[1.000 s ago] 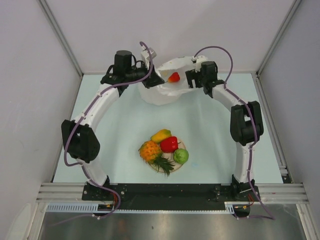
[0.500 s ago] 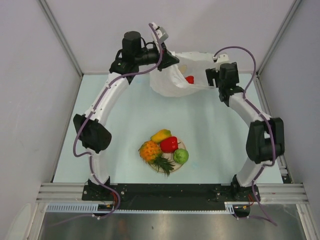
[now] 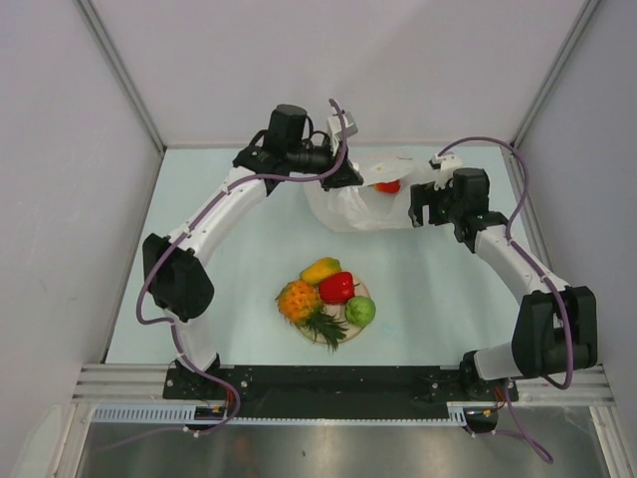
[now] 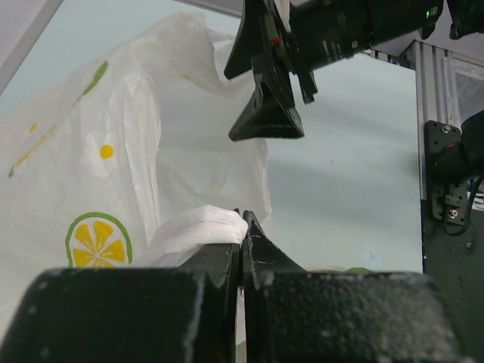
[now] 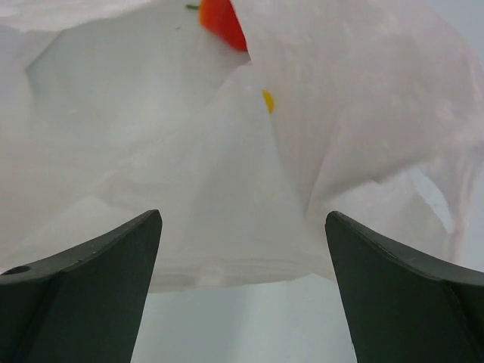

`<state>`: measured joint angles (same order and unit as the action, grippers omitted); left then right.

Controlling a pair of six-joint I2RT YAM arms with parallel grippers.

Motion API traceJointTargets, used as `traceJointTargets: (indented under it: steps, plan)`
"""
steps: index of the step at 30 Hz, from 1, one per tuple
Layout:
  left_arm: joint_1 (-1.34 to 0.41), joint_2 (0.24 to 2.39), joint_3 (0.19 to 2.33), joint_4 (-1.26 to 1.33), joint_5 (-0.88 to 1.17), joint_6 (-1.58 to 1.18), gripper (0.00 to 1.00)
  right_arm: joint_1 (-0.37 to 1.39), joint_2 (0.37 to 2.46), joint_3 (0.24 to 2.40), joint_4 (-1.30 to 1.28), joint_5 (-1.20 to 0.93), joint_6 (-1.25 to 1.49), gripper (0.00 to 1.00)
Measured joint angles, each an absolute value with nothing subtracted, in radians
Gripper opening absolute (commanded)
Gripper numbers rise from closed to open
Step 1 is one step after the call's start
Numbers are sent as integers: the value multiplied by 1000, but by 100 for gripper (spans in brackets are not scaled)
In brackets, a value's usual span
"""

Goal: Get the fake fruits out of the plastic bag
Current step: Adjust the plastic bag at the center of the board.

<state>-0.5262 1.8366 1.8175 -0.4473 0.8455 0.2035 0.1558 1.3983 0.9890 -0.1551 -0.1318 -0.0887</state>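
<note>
Where gathered into a fold at its left edge, plastic bag [image 3: 348, 206] [image 4: 113, 151] [image 5: 227, 189] clamped between shut fingers of left gripper [image 3: 345, 178] [image 4: 242, 221]. Crumpled, thin, white, printed with lemon slice and green leaves; placed at far middle of table [image 3: 229, 249], between the two wrists. Inside, one small red fruit [image 3: 388, 186] [image 5: 223, 21], showing near upper edge of the plastic. Cannot tell whether bag bottom rests on table or hangs clear. Right gripper [image 3: 418, 207] [image 5: 242, 218] just right of bag, jaws spread wide, facing bag wall, gripping nothing; contact with plastic unclear. Nearer the arm bases, well apart from bag: round beige plate [image 3: 338, 345] carrying orange pineapple [image 3: 298, 298] with green spiky leaves, yellow-orange mango [image 3: 320, 269], glossy red piece [image 3: 336, 287], round green piece [image 3: 360, 311], all packed close together.
</note>
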Motion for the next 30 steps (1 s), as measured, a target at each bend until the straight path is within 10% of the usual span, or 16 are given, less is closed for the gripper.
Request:
traceJointTargets:
  steps: [30]
  plan:
    - [-528,1749,1753,-429,811,162,0,371,1735,1296,-122,-131,-276,73]
